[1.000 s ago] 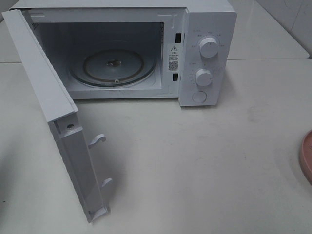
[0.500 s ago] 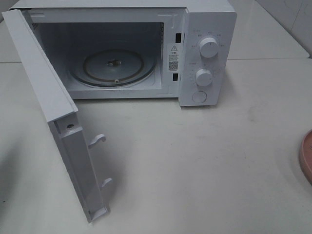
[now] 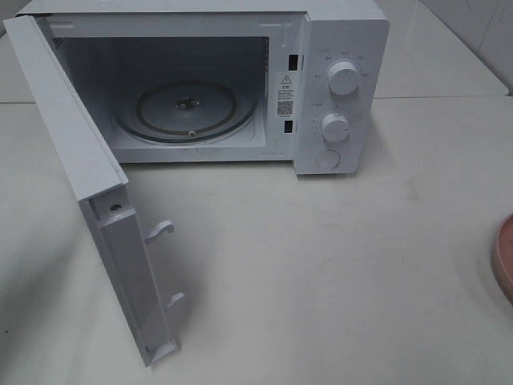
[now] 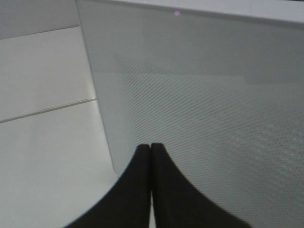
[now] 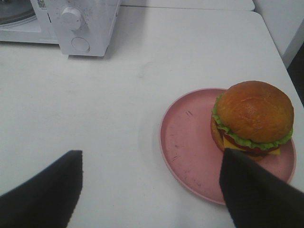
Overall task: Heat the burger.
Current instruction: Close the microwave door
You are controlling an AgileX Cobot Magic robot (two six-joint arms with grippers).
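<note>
Round burger with domed orange-brown bun and green lettuce frill (image 5: 251, 118), on a flat round pink plate (image 5: 187, 142), just ahead of the wide-open right tool (image 5: 152, 185).

Best approached squarely, straddling the bun rather than the plate rim; white microwave (image 3: 240, 80) open, glass turntable (image 3: 186, 108) bare; left tool (image 4: 151, 148) shut and moving toward the door.

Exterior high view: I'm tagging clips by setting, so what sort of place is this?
Probably a kitchen-style test bench: a white microwave with its door swung open on a plain white table, and a burger on a pink plate.
</note>
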